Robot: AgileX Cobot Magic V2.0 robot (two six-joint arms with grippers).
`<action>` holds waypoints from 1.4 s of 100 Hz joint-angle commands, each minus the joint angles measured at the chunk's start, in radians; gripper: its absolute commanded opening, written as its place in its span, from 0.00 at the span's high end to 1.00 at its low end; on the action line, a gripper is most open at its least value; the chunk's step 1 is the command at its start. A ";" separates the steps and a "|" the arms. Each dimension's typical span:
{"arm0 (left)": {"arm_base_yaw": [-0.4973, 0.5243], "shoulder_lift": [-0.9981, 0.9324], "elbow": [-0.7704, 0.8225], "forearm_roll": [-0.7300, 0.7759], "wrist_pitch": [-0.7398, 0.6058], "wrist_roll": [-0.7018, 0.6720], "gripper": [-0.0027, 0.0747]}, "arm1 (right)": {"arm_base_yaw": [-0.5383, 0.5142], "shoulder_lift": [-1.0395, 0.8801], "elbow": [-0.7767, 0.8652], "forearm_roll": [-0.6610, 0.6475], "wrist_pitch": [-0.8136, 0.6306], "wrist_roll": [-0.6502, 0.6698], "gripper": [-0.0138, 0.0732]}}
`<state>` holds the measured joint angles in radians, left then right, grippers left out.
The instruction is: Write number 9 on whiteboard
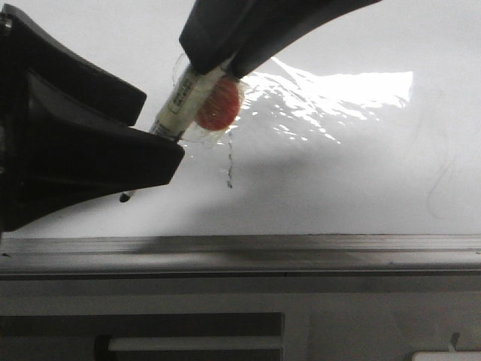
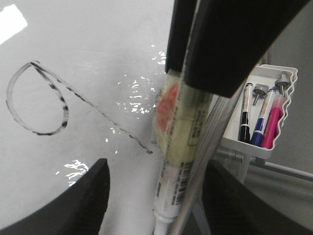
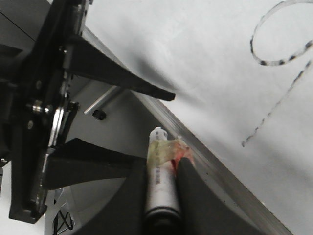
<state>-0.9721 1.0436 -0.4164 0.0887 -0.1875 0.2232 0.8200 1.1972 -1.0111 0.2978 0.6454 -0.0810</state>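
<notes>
The whiteboard (image 1: 338,188) lies flat with a glare patch and a grey rail (image 1: 301,252) along its near edge. The number 9 (image 2: 44,100) is a dark dashed loop with a long tail; it also shows in the right wrist view (image 3: 279,54). In the front view only its tail (image 1: 229,171) shows. My right gripper (image 1: 214,64) is shut on a white marker (image 1: 176,105) wrapped in tape with a red patch, its tip (image 1: 124,197) near the board's lower edge. My left gripper (image 1: 161,128) is open, its fingers on either side of the marker's barrel (image 2: 171,186).
A white tray (image 2: 286,78) beside the board holds black, blue and pink markers. A faint grey curved smudge (image 1: 440,180) marks the board's right side. The left arm's body (image 3: 44,122) fills the space beside the rail (image 3: 220,171).
</notes>
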 commanded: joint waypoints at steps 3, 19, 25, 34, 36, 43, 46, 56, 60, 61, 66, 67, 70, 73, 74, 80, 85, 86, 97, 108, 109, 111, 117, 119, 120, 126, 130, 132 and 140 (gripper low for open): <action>-0.008 -0.005 -0.034 -0.003 -0.077 -0.009 0.47 | 0.002 -0.018 -0.033 0.033 -0.067 0.005 0.91; -0.008 -0.005 -0.034 -0.003 -0.058 -0.009 0.61 | 0.004 -0.018 -0.033 0.057 -0.067 0.005 0.91; -0.008 -0.005 -0.034 -0.003 -0.059 -0.009 0.75 | 0.004 -0.018 -0.033 0.057 -0.067 0.005 0.91; -0.008 -0.005 -0.034 -0.003 -0.059 -0.009 0.94 | 0.004 -0.018 -0.033 0.057 -0.069 0.005 0.91; -0.008 -0.005 -0.034 -0.003 -0.059 -0.009 0.96 | 0.004 -0.018 -0.033 0.057 -0.069 0.005 0.91; -0.008 -0.005 -0.034 -0.003 -0.059 -0.009 0.99 | 0.004 -0.018 -0.033 0.057 -0.071 0.005 0.91; -0.008 -0.005 -0.034 -0.003 -0.059 -0.009 0.99 | 0.004 -0.018 -0.033 0.057 -0.071 0.005 0.90; -0.008 -0.005 -0.034 -0.003 -0.059 -0.009 0.99 | 0.004 -0.018 -0.033 0.055 -0.073 0.005 0.82; -0.008 -0.005 -0.034 -0.005 -0.059 -0.009 0.99 | 0.004 -0.018 -0.033 0.055 -0.075 0.005 0.75; -0.008 -0.005 -0.034 -0.005 -0.059 -0.009 0.99 | 0.004 -0.018 -0.033 0.055 -0.075 0.005 0.72; -0.008 -0.005 -0.034 -0.017 -0.059 -0.009 0.99 | 0.004 -0.018 -0.033 0.055 -0.082 0.005 0.62; -0.008 -0.005 -0.034 -0.025 -0.059 -0.009 0.99 | 0.002 -0.018 -0.033 0.055 -0.086 0.005 0.61; -0.008 -0.005 -0.034 -0.049 -0.059 -0.009 0.99 | -0.001 -0.018 -0.033 0.055 -0.091 0.005 0.56; -0.008 -0.005 -0.034 -0.081 -0.059 -0.009 0.99 | -0.002 -0.018 -0.033 0.055 -0.096 0.005 0.50; -0.008 -0.005 -0.034 -0.100 -0.059 -0.009 0.99 | -0.004 -0.018 -0.033 0.055 -0.099 0.005 0.49; -0.008 -0.013 -0.034 -0.179 -0.049 -0.009 0.99 | -0.008 -0.018 -0.033 0.055 -0.105 0.005 0.44; 0.002 -0.024 -0.034 -0.244 -0.040 -0.009 0.99 | -0.014 -0.018 -0.033 0.055 -0.106 0.005 0.43; 0.006 -0.029 -0.034 -0.265 -0.038 -0.009 0.99 | -0.014 -0.018 -0.033 0.053 -0.106 0.005 0.43; 0.054 -0.065 -0.034 -0.438 -0.010 -0.009 0.99 | -0.014 -0.018 -0.033 0.051 -0.106 0.005 0.43; 0.109 -0.086 -0.034 -0.605 0.006 -0.009 0.99 | -0.014 -0.018 -0.033 0.051 -0.104 0.005 0.43; 0.112 -0.086 -0.034 -0.616 0.006 -0.009 0.99 | -0.014 -0.018 -0.033 0.051 -0.104 0.005 0.43; 0.120 -0.086 -0.034 -0.649 0.006 -0.009 0.99 | -0.014 -0.018 -0.033 0.051 -0.104 0.005 0.43; 0.132 -0.083 -0.034 -0.736 0.027 -0.009 0.99 | -0.014 -0.018 -0.033 0.051 -0.104 0.005 0.43; 0.133 -0.081 -0.034 -0.765 0.033 -0.009 0.99 | -0.014 -0.018 -0.033 0.051 -0.104 0.005 0.43; 0.135 -0.078 -0.034 -0.774 0.040 -0.009 0.99 | -0.014 -0.018 -0.033 0.051 -0.104 0.005 0.43; 0.135 -0.072 -0.034 -0.843 0.058 -0.009 0.99 | -0.014 -0.018 -0.033 0.051 -0.104 0.005 0.43; 0.135 -0.064 -0.034 -0.869 0.064 -0.009 0.99 | -0.014 -0.018 -0.033 0.051 -0.104 0.005 0.43; 0.135 -0.062 -0.034 -0.876 0.064 -0.009 0.99 | -0.014 -0.018 -0.033 0.051 -0.104 0.005 0.43; 0.137 -0.043 -0.034 -0.919 0.062 -0.009 0.99 | -0.014 -0.018 -0.033 0.051 -0.104 0.005 0.43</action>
<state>-0.8404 0.9916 -0.4164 -0.7717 -0.0805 0.2199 0.8120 1.1972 -1.0111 0.3316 0.6015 -0.0793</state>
